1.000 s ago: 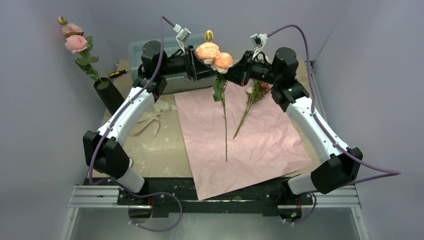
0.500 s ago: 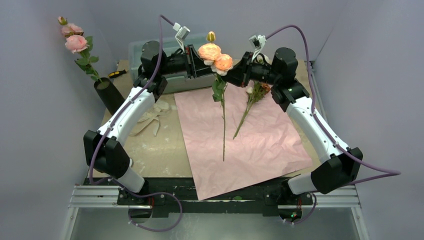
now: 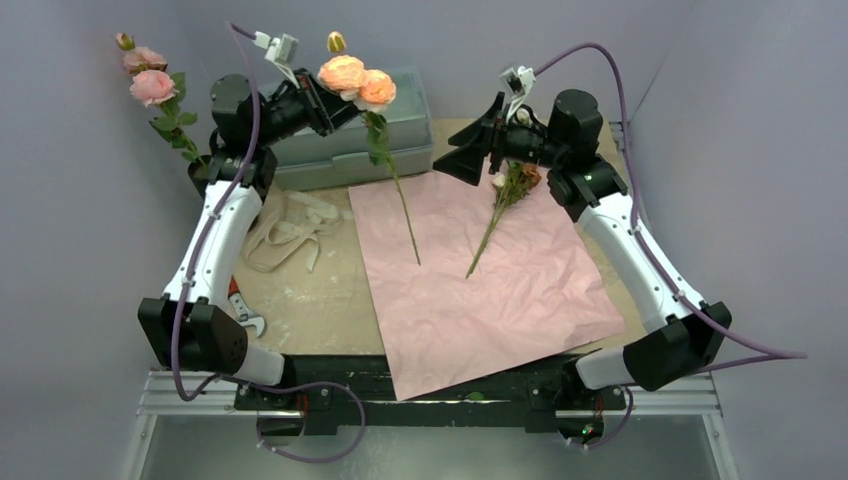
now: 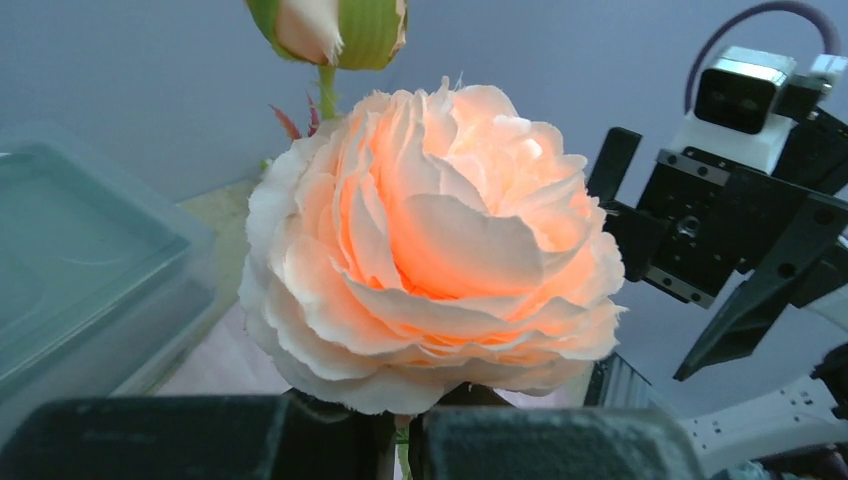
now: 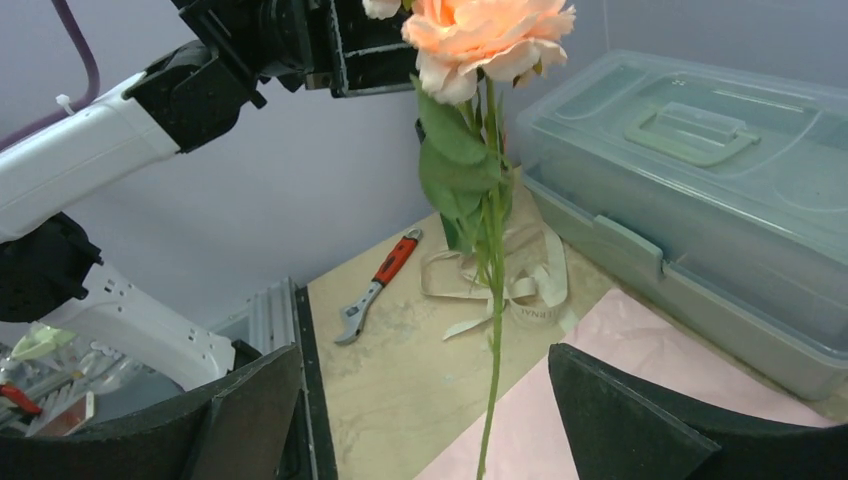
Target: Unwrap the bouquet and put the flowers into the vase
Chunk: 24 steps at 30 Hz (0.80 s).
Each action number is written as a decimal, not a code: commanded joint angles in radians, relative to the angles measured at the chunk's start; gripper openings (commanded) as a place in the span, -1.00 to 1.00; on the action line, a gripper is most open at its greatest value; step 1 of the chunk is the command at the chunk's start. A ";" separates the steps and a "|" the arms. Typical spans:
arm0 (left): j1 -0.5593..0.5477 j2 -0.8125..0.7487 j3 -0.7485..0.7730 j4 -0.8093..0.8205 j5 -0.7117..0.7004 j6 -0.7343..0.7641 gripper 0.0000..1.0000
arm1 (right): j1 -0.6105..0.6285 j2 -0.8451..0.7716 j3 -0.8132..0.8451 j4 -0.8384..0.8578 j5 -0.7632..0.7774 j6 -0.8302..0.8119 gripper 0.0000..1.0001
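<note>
My left gripper [image 3: 350,103] is shut on the stem just under two peach flowers [image 3: 358,80] and holds them high at the back left; the long green stem hangs free over the pink paper [image 3: 500,290]. In the left wrist view a big peach rose [image 4: 435,250] fills the frame above the shut gripper [image 4: 405,445]. The right gripper [image 3: 458,160] stands open and empty, apart from that stem [image 5: 490,370]. More flowers [image 3: 512,185] lie on the paper below it. The black vase [image 3: 198,172], mostly hidden behind my left arm, holds pink roses [image 3: 150,85].
A pale green toolbox [image 3: 405,125] sits at the back, behind the paper. Loose beige ribbon [image 3: 290,225] lies left of the paper. An orange-handled wrench [image 3: 240,308] rests near my left arm's base. Grey walls close in on both sides.
The right gripper let go of the peach flowers and opened wide. My left arm swung left and up, carrying the flowers toward the vase side.
</note>
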 commanded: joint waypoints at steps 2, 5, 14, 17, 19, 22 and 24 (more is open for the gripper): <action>0.085 -0.104 0.118 -0.171 -0.177 0.200 -1.00 | 0.005 -0.048 0.065 -0.054 -0.018 -0.069 0.96; 0.167 -0.129 0.196 -0.265 -0.307 0.266 -1.00 | 0.005 -0.046 0.076 -0.081 -0.016 -0.082 0.97; 0.317 -0.121 0.489 -0.437 -0.696 0.467 -1.00 | 0.005 -0.040 0.122 -0.168 0.006 -0.148 0.97; 0.321 -0.087 0.594 -0.479 -0.832 0.515 -1.00 | 0.007 -0.035 0.134 -0.190 0.010 -0.172 0.97; 0.323 -0.065 0.645 -0.494 -0.880 0.543 -1.00 | 0.005 -0.033 0.136 -0.203 0.014 -0.191 0.97; 0.324 -0.036 0.690 -0.505 -0.926 0.568 -1.00 | 0.006 -0.039 0.117 -0.202 0.019 -0.216 0.97; 0.328 -0.023 0.715 -0.510 -0.935 0.583 -1.00 | 0.005 -0.043 0.107 -0.192 0.020 -0.217 0.97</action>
